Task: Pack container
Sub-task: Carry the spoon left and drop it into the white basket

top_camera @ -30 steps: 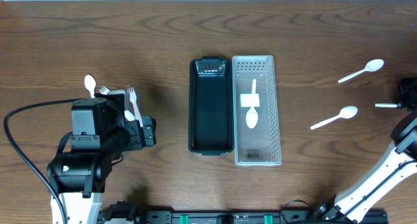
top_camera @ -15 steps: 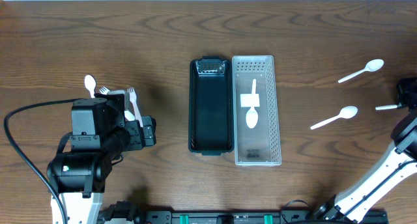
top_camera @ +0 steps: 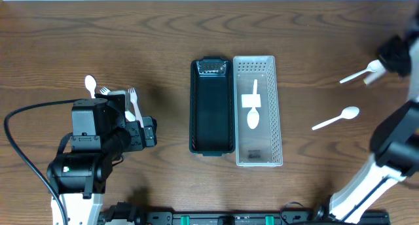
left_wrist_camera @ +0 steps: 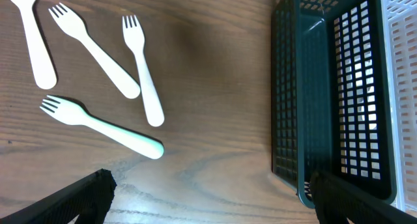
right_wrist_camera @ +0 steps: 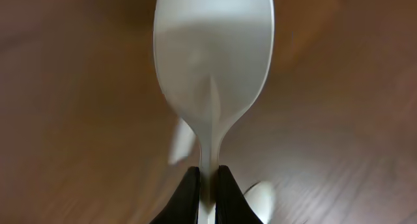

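Note:
A dark basket point(top_camera: 211, 107) and a white perforated container point(top_camera: 270, 130) stand side by side mid-table; a white spoon point(top_camera: 254, 115) lies in the white one. My right gripper point(right_wrist_camera: 207, 175) is shut on the handle of a white spoon point(right_wrist_camera: 213, 61), held above the wood. From overhead it is a blur at the far right point(top_camera: 396, 55). Two more white spoons point(top_camera: 359, 72) point(top_camera: 337, 118) lie on the table below it. My left gripper point(left_wrist_camera: 215, 208) stands open over bare wood, between the white forks point(left_wrist_camera: 98, 51) and the dark basket point(left_wrist_camera: 306, 100).
Three white forks point(left_wrist_camera: 144, 74) point(left_wrist_camera: 101, 127) and a white spoon point(left_wrist_camera: 34, 45) lie in a loose group left of the baskets. The left arm point(top_camera: 98, 133) covers part of them from overhead. The right arm's base point(top_camera: 386, 159) rises at the near right corner.
My right gripper has closed on a spoon at the table's right edge and swung with it toward the far right corner. The left arm has not moved.

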